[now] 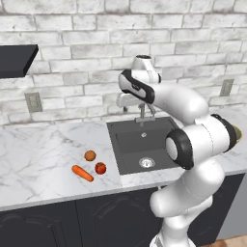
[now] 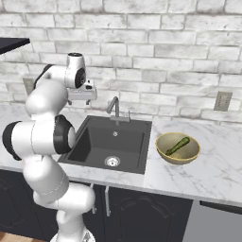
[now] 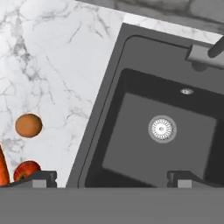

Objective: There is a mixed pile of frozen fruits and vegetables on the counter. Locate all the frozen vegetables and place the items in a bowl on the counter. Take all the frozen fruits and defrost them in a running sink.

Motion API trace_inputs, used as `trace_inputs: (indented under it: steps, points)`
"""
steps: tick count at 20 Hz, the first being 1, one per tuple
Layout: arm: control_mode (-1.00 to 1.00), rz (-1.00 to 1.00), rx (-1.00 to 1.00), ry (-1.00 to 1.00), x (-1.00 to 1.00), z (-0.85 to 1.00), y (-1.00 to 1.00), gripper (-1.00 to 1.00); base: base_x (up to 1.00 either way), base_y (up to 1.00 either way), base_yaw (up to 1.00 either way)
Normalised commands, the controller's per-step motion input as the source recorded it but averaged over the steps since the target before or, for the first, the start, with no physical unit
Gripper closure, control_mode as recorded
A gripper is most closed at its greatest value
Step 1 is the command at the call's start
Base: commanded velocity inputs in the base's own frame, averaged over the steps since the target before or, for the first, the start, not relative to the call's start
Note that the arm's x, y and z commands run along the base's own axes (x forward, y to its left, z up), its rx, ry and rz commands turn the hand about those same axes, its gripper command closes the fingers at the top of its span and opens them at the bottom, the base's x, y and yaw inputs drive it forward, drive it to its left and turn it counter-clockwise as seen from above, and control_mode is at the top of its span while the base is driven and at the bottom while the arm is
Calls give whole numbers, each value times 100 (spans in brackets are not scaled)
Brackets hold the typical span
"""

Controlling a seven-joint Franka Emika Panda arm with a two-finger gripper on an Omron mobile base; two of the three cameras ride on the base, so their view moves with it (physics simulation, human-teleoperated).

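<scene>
My gripper point(image 3: 113, 178) hangs open high above the black sink's point(image 3: 131, 131) left rim, with nothing between its fingers; it shows beside the grey faucet point(image 2: 115, 106) as well point(image 2: 81, 100). On the white marble counter point(image 1: 38, 154) left of the sink point(image 1: 130, 142) lie the frozen fruits, a dull orange ball point(image 1: 90, 155) and a red ball point(image 1: 100, 168), with the orange carrot point(image 1: 82, 173) beside them. All three sit at the hand view's left edge: orange ball point(image 3: 29, 125), red ball point(image 3: 26, 169), carrot point(image 3: 3, 168). Right of the sink point(image 2: 127, 142), the tan bowl point(image 2: 190, 151) holds the green stick point(image 2: 177, 145). No water runs.
A brick wall with outlets point(image 1: 33, 102) point(image 2: 222, 100) backs the counter. A dark shelf point(image 1: 17, 59) juts out at the upper left. Dark cabinet doors point(image 1: 48, 224) run below the counter edge. My own arm point(image 1: 193, 144) stands in front of the sink's right side.
</scene>
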Motion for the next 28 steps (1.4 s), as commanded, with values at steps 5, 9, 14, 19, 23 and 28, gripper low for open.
trace_inputs:
  steps: [5,9,14,19,23,28]
  points:
    - [-100,22,0,7,-37,-10,30,-100,0,0,0]
    - [-100,21,0,4,-40,-13,29,-100,0,0,0]
    - [-100,21,0,3,-39,-16,30,-100,0,0,0]
    - [-100,20,0,2,-33,-14,28,-100,0,0,0]
    - [-100,18,1,0,-19,-7,28,-100,0,0,0]
    - [-100,17,1,2,-10,-3,30,-100,0,0,0]
